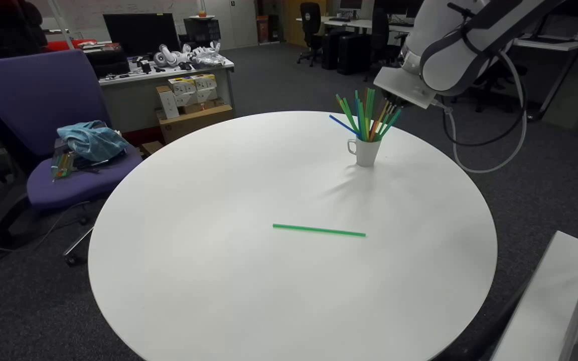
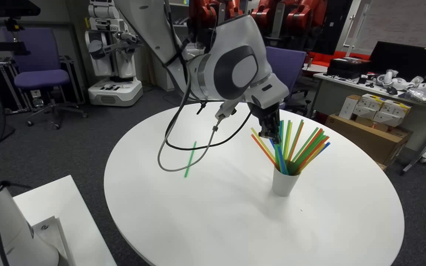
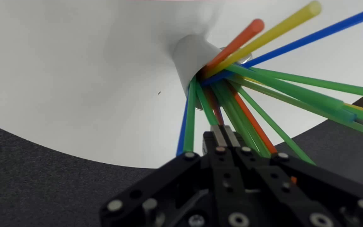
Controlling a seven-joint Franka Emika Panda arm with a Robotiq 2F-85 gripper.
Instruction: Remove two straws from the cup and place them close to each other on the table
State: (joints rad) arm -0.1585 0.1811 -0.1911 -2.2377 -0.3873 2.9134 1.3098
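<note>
A small white cup (image 1: 368, 153) stands upright on the round white table (image 1: 203, 260); it shows in both exterior views (image 2: 284, 184) and the wrist view (image 3: 191, 58). It holds several green, blue, yellow and orange straws (image 2: 314, 147) that fan outward. One green straw (image 1: 319, 230) lies alone on the table, also in an exterior view (image 2: 190, 159). My gripper (image 3: 222, 126) is among the upper straws, above the cup. Its fingertips are almost together; a blue straw (image 3: 218, 117) runs into the narrow gap, and a green straw passes behind a fingertip. Its upper end is hidden.
A purple chair (image 1: 50, 95) with a blue cloth (image 1: 93, 142) stands beside the table. A white side table (image 1: 565, 281) is near the robot base. Arm cables (image 2: 176, 170) hang in a loop over the tabletop. Other straws crowd both sides of the fingers.
</note>
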